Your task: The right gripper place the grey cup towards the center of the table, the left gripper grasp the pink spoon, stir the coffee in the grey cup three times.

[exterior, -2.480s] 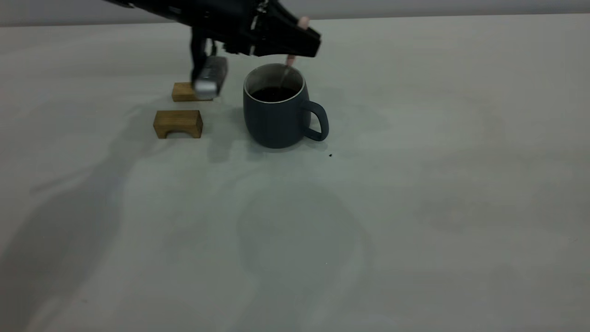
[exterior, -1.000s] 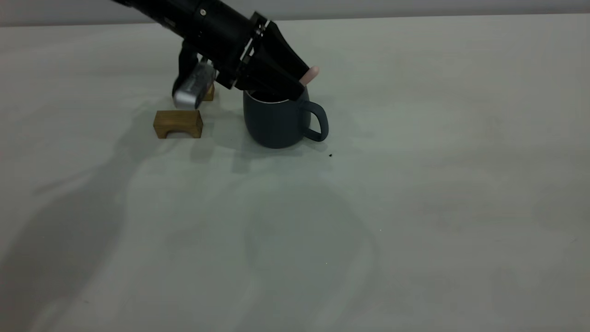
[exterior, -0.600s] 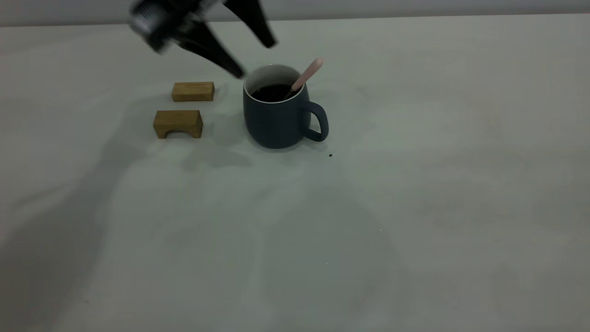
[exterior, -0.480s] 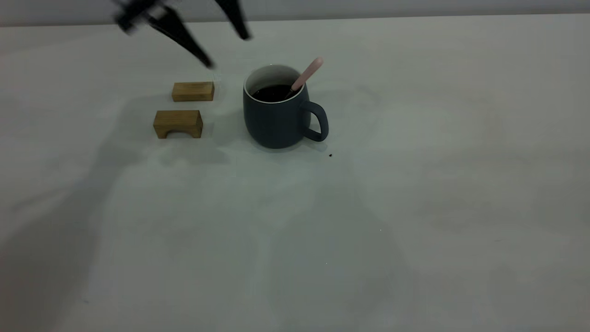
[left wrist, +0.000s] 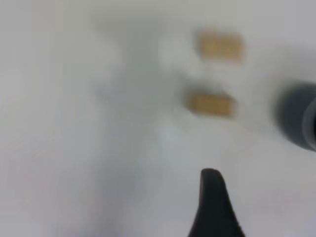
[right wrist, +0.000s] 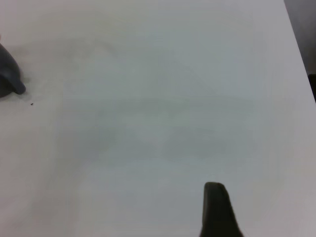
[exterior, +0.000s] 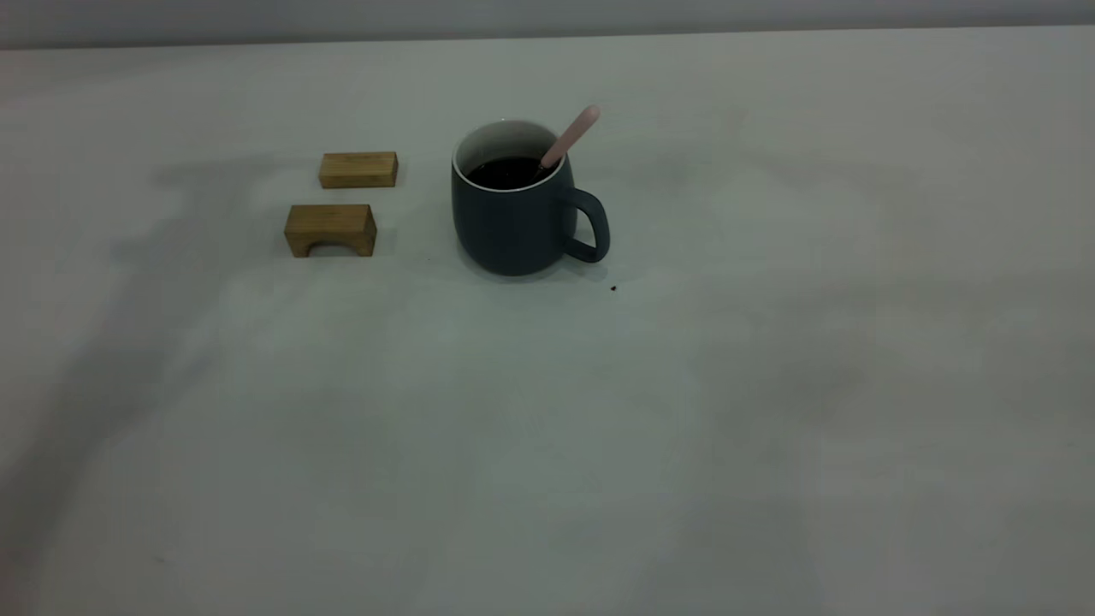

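The grey cup (exterior: 513, 222) stands upright left of the table's (exterior: 770, 385) middle, handle to the right. Dark coffee (exterior: 506, 171) fills it. The pink spoon (exterior: 571, 135) leans in the cup on the right of the rim, handle sticking up, bowl sunk in the coffee. Neither arm shows in the exterior view. In the left wrist view one black finger (left wrist: 212, 202) hovers over bare table, with the cup (left wrist: 298, 121) far off at the edge. In the right wrist view one black finger (right wrist: 216, 210) hangs over bare table, far from the cup's handle (right wrist: 9, 74). Nothing is held.
Two tan wooden blocks lie left of the cup: a flat one (exterior: 358, 169) behind and an arched one (exterior: 330, 229) in front, also seen as block (left wrist: 220, 45) and block (left wrist: 211, 104). A dark speck (exterior: 612, 287) sits by the cup. The table's edge (right wrist: 300, 74) shows.
The left gripper let go of the spoon in the cup, opened, rose up and to the left, and has left the exterior view. The spoon stays leaning in the cup.
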